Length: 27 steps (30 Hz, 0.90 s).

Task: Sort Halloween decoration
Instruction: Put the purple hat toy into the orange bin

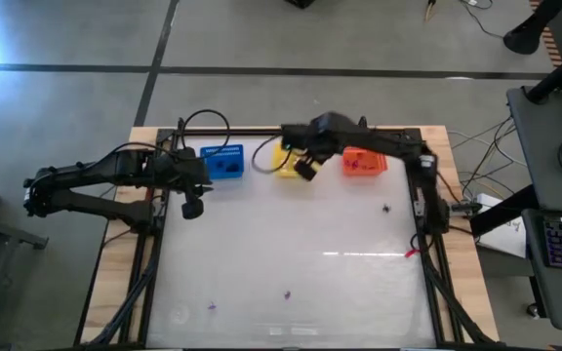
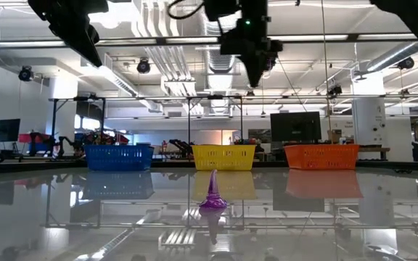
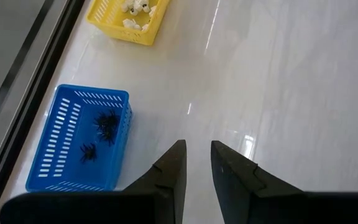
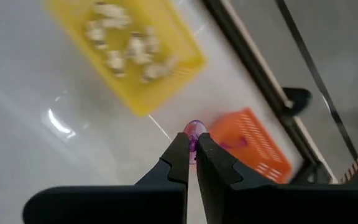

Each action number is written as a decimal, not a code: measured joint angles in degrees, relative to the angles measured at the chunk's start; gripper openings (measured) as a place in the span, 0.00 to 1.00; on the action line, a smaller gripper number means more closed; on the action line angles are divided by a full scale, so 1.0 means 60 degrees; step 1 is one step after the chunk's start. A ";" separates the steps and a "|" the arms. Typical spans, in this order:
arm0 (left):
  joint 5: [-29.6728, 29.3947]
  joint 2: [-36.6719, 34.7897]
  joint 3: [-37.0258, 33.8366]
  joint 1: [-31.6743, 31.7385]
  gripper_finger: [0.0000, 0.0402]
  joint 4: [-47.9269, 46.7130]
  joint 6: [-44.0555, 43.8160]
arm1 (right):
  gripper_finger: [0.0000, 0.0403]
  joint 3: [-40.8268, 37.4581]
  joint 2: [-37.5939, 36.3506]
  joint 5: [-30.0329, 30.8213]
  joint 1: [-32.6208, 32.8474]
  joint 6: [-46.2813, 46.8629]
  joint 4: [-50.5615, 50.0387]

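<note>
My right gripper (image 4: 192, 142) hangs above the table between the yellow basket (image 4: 129, 50) and the orange-red basket (image 4: 253, 146), shut on a small purple trinket (image 4: 194, 129). In the high view it is at the yellow basket's near side (image 1: 305, 168). My left gripper (image 3: 197, 163) hovers near the blue basket (image 3: 79, 140), slightly open and holding nothing. White trinkets (image 4: 126, 46) lie in the yellow basket, black ones (image 3: 104, 124) in the blue, purple ones in the orange-red. Loose on the table are a black trinket (image 1: 386, 208) and purple ones (image 1: 288, 292) (image 1: 211, 305); one purple cone (image 2: 212, 197) stands on its wide base. My right gripper pinches the purple trinket between its two fingertips (image 4: 180, 144); only the rounded top (image 4: 195, 126) shows past them. The fingers point slanting downward, and the trinket is lifted clear of the table.
The three baskets stand in a row along the table's far edge: blue (image 1: 224, 161), yellow (image 1: 286, 159), orange-red (image 1: 364, 161). A small red item (image 1: 410, 253) lies near the right frame rail. The glossy white table is bare across its middle.
</note>
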 joint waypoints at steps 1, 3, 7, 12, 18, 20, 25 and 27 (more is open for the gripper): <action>0.0000 0.0000 0.0000 0.0001 0.14 0.0001 0.0000 | 0.02 -0.0243 -0.0232 0.0002 -0.0188 -0.0034 0.0042; -0.0017 0.0000 0.0000 0.0002 0.14 0.0003 0.0000 | 0.02 -0.0819 -0.0753 0.0000 -0.0586 -0.0041 0.0104; -0.0033 0.0008 0.0004 0.0004 0.14 0.0015 0.0000 | 0.02 -0.2096 -0.1656 -0.0022 -0.1345 -0.0045 0.0463; -0.0652 0.0050 0.0004 0.0004 0.14 0.0095 -0.0100 | 0.02 -0.3904 -0.2549 -0.0594 -0.2097 -0.0384 0.1708; -0.1554 0.0132 0.0007 0.0004 0.14 0.0348 -0.0113 | 0.02 -0.5763 -0.3009 -0.1388 -0.2749 -0.0881 0.3035; -0.1753 0.0207 0.0011 0.0004 0.14 0.0499 -0.0127 | 0.02 -0.6220 -0.3025 -0.1615 -0.2944 -0.1033 0.3152; -0.2143 0.0446 0.0011 0.0004 0.14 0.0599 -0.0372 | 0.02 -0.7280 -0.3025 -0.2583 -0.3321 -0.1496 0.3784; -0.2214 0.0551 0.0011 0.0004 0.14 0.0598 -0.0471 | 0.02 -0.7637 -0.3025 -0.2927 -0.3396 -0.1758 0.4017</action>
